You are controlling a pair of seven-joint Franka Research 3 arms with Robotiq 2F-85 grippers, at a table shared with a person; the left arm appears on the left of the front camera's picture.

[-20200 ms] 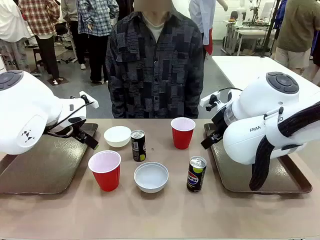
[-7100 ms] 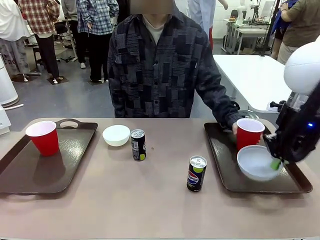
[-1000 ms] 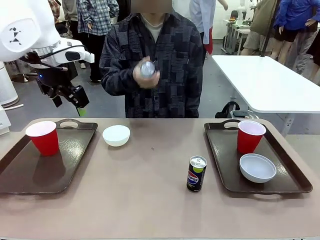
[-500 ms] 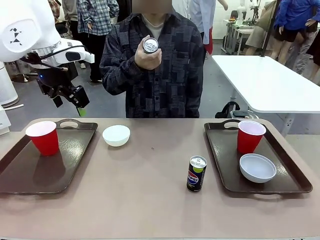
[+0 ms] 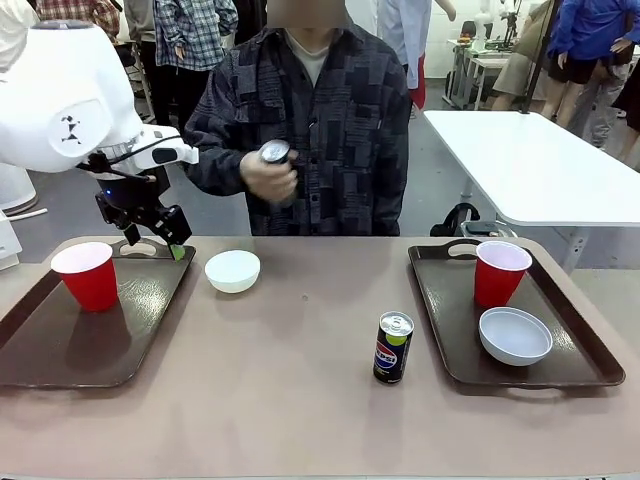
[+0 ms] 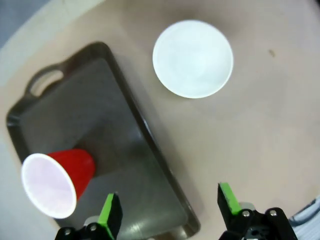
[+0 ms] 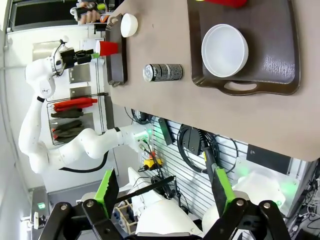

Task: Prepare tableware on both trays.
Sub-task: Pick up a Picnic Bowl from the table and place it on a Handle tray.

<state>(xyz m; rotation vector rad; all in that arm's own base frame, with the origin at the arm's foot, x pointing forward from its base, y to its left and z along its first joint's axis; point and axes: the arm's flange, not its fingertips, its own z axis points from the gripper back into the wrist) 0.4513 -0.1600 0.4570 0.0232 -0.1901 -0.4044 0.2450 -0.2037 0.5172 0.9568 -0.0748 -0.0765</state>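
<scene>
A slim dark drink can stands upright near the middle of the tan table. It bears a round red, white and blue emblem below a green-yellow patch. Its lettering is too small to read.

Just right of this can lies the right tray, dark brown. It holds the right cup, red, at its far end and the tray bowl, white, nearer. Left of the can and farther back, the table bowl sits on bare table. Well left of the can lies the matching left tray, with the left cup upright on its far part.

Beyond the can, across the table, a person's hand holds a second can at chest height, blurred.

The left gripper hangs above the left tray's far right corner. Its green-padded fingers are spread, gripping nothing. The right gripper is tilted, high up and off to the side, likewise spread wide and empty.
</scene>
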